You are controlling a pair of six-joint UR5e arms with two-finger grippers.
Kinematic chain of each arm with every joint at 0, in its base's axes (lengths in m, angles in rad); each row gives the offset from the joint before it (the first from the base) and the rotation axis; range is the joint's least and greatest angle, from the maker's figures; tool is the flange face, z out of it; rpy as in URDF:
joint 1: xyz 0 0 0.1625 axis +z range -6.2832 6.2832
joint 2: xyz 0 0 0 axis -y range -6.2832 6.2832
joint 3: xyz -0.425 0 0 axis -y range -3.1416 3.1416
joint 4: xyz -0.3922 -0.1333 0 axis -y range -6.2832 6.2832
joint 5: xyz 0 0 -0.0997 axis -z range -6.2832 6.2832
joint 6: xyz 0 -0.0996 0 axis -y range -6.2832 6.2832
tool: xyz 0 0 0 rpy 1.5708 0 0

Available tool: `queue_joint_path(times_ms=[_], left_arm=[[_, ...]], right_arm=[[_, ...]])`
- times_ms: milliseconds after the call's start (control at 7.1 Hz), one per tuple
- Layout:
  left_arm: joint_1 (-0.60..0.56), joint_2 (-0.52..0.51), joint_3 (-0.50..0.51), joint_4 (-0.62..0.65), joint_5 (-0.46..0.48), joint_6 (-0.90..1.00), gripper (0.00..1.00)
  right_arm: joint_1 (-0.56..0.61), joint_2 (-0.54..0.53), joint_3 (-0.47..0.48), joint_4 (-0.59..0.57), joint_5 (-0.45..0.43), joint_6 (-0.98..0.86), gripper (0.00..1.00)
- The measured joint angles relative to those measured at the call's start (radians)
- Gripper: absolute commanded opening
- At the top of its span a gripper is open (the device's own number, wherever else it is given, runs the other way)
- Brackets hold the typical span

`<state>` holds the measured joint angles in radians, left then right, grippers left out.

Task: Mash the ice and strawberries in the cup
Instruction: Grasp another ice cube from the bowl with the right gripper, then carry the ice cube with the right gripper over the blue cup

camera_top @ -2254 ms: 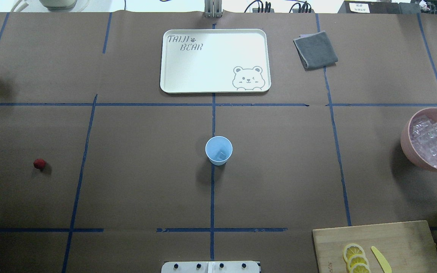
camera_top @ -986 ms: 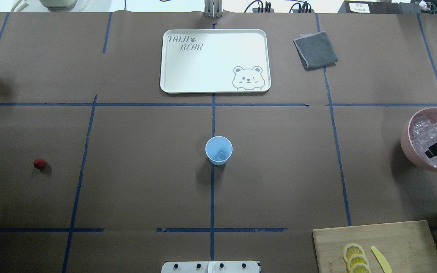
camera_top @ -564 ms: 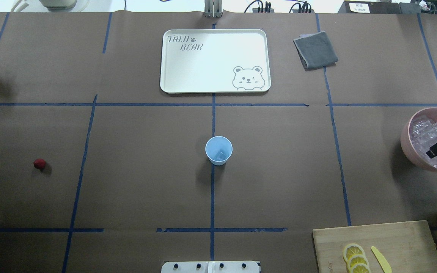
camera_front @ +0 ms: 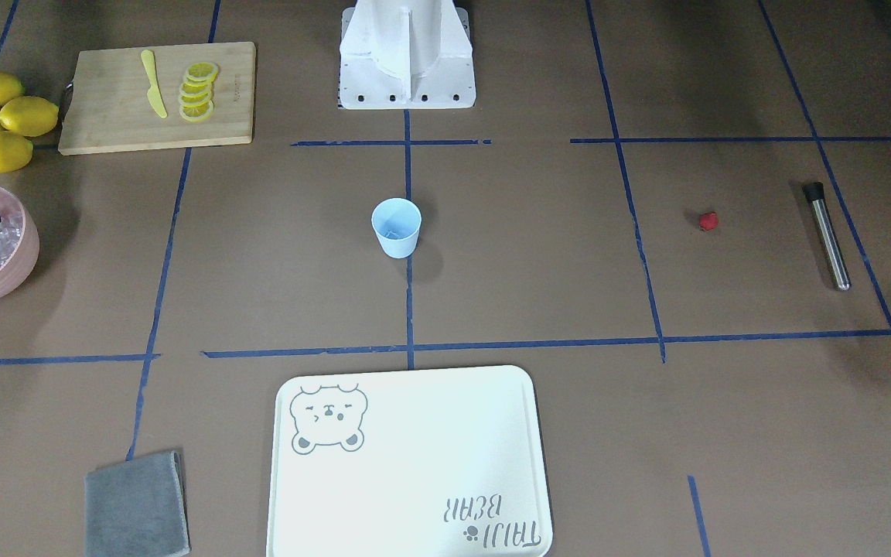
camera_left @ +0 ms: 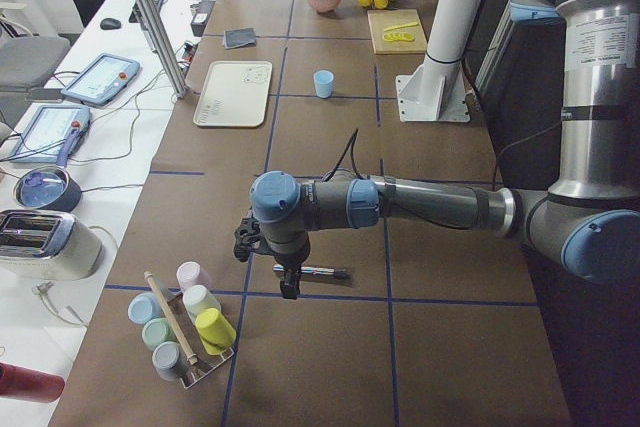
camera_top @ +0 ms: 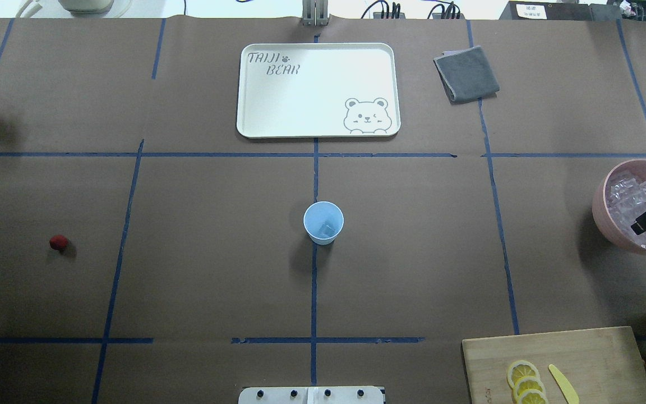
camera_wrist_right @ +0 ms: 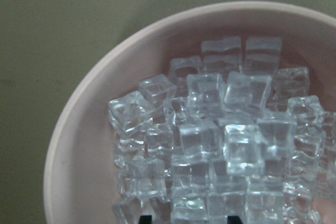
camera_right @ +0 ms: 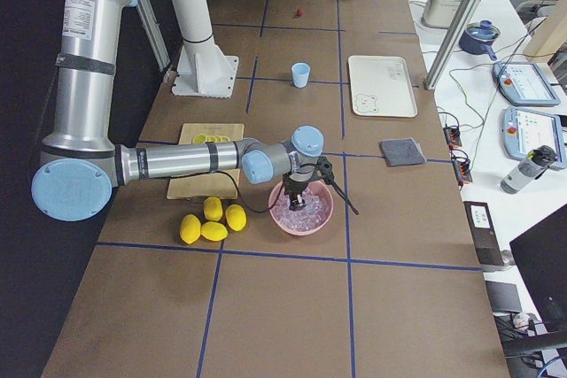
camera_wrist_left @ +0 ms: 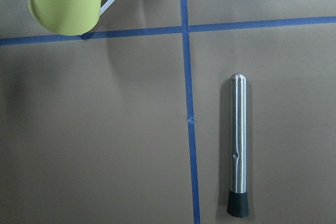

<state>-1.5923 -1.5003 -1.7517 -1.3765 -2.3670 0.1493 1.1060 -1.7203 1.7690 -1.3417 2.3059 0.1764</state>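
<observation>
The pale blue cup [camera_top: 323, 223] stands upright at the table's centre with one ice cube [camera_top: 328, 229] in its bottom. A small red strawberry [camera_top: 58, 242] lies alone far to the left. More ice [camera_wrist_right: 210, 140] fills the pink bowl [camera_top: 602, 209] at the right edge. My right gripper [camera_wrist_right: 190, 219] is closing, about half open, at that ice, holding nothing. My left gripper [camera_left: 286, 277] hovers over a steel muddler [camera_wrist_left: 239, 150] at the left edge. It shows only in the exterior left view, empty, and I cannot tell whether it is open.
A white bear tray [camera_top: 317, 90] and a folded grey cloth [camera_top: 466, 73] lie at the far side. A wooden board [camera_top: 558, 365] with lemon slices and a yellow knife sits near right, whole lemons [camera_front: 1, 120] beside it. A rack of cups [camera_left: 185, 322] stands far left.
The right gripper's finger has shifted down and slightly left over the ice bowl, then held almost still. Cup, strawberry and muddler have not moved.
</observation>
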Motion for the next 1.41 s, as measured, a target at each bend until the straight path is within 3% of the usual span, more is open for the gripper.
queue_joint_path(times_ms=[141,704,1127,1409], left_arm=[[0.0,0.001,-0.001,0.0,0.0,0.0,1.0],[-0.004,0.005,-0.012,0.003,-0.001,0.0,1.0],[-0.005,0.015,-0.026,0.004,-0.002,0.0,1.0],[-0.004,0.032,-0.046,0.007,-0.003,-0.001,1.0]], right_arm=[[0.0,0.001,0.0,0.001,0.003,0.0,0.05],[0.057,0.005,0.037,-0.006,0.049,0.0,0.02],[0.145,0.002,0.239,-0.147,0.116,0.001,0.02],[0.106,0.109,0.297,-0.212,0.117,0.043,0.02]])
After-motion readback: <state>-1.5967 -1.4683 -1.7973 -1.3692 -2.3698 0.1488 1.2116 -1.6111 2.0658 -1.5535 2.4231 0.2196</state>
